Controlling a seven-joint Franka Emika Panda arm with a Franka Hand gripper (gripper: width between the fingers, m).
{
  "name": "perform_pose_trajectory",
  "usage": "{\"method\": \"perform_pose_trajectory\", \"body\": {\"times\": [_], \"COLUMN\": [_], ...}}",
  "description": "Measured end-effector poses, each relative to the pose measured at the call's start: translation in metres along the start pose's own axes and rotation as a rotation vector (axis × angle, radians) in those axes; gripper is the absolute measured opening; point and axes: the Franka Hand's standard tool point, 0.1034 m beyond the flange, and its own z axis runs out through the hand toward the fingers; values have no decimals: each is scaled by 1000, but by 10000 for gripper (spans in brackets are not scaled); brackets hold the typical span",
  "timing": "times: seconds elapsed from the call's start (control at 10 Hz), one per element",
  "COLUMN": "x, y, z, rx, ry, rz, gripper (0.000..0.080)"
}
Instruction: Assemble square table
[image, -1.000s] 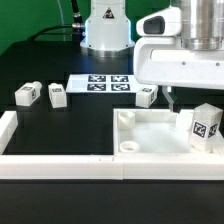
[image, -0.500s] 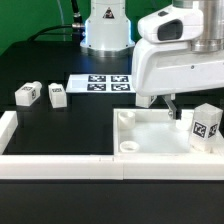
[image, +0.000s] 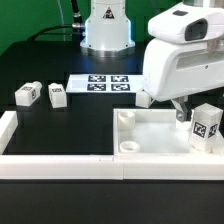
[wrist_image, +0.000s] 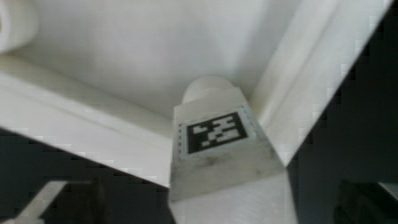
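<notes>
The white square table top (image: 150, 135) lies at the front on the exterior view's right, rim up. One white tagged leg (image: 207, 126) stands upright on it near its right side. My gripper (image: 178, 110) hangs over the top right at that leg, open and empty. In the wrist view the leg (wrist_image: 222, 140) fills the middle, with the top's rim (wrist_image: 89, 105) behind it and my gripper (wrist_image: 210, 198) spread to either side. Two more legs (image: 27, 94) (image: 57, 95) lie on the left. A further leg (image: 146, 97) is partly hidden behind my hand.
The marker board (image: 102, 82) lies flat at the back centre in front of the robot base (image: 106, 30). Long white border rails run along the front (image: 60, 167) and the exterior view's left (image: 8, 125). The table surface is black.
My gripper has turned almost in place, over the table top and close to the upright leg. The parts have not moved.
</notes>
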Motion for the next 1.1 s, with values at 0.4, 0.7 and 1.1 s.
{"method": "perform_pose_trajectory", "body": {"times": [0.4,0.7,1.1], "x": [1,1,0], "y": [-3,-3,-1], "z": [0,0,0], "rx": [3,4,25], "ry": [1,1,12], "rz": [-117,-88,122], "gripper": [529,285,285]}}
